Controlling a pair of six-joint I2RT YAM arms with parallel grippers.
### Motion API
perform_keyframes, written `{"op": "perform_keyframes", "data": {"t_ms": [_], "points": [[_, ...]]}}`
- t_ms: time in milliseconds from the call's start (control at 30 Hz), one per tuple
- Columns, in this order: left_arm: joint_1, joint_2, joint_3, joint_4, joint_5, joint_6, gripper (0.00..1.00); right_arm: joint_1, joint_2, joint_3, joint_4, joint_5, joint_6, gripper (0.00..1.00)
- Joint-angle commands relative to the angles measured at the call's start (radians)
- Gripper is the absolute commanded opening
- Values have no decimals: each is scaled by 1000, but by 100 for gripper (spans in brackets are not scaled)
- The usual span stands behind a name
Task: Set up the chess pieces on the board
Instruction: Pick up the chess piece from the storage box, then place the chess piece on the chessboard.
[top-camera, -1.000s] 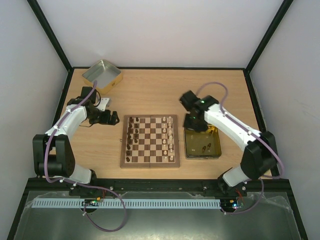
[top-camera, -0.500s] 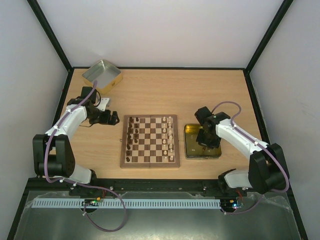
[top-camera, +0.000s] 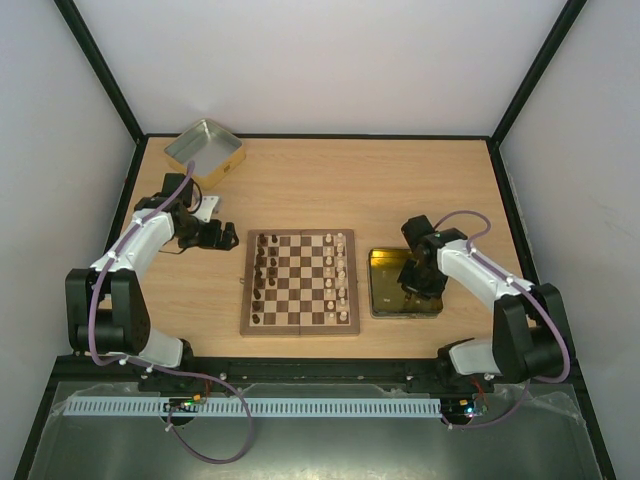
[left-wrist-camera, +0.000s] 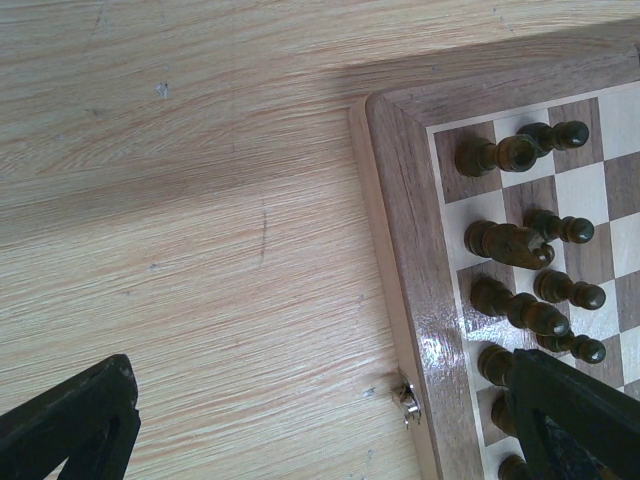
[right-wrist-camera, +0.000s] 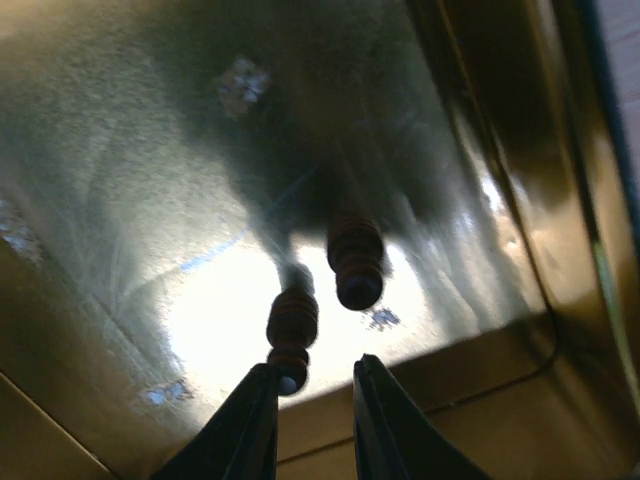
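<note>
The board (top-camera: 300, 326) lies mid-table, with dark chess pieces (top-camera: 262, 272) along its left columns and cream ones (top-camera: 340, 272) along its right. My left gripper (top-camera: 224, 239) is open and empty just left of the board; its wrist view shows the board's corner (left-wrist-camera: 400, 180) and dark pieces (left-wrist-camera: 510, 245) standing there. My right gripper (top-camera: 414, 282) is low inside the yellow-gold tin (top-camera: 384, 296). Its jaws (right-wrist-camera: 315, 385) stand slightly apart above two dark pieces lying on the tin floor, one (right-wrist-camera: 292, 325) by the left fingertip, the other (right-wrist-camera: 355, 258) just beyond.
A silver tin (top-camera: 204, 152) stands at the back left corner of the table. The yellow-gold tin's near wall (right-wrist-camera: 420, 400) runs right under my right fingers. A small metal clasp (left-wrist-camera: 405, 392) sticks out of the board's left edge.
My right arm has swung from the tin's far edge toward me and dropped into the tin. The left arm has not moved.
</note>
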Motion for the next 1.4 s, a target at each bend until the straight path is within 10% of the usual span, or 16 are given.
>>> {"op": "perform_keyframes", "data": {"t_ms": [0,833,1367], "points": [[-6,-28,-13,-7,-11,0,100,-5,27,16,36,-11,-20,22],[-6,-23,-14,-2,-12,-2,100,22,28,98,-16,1,-37,2],[-6,-14,-9,1,-10,0,100,704,410,709,-165,5,90,2]]}}
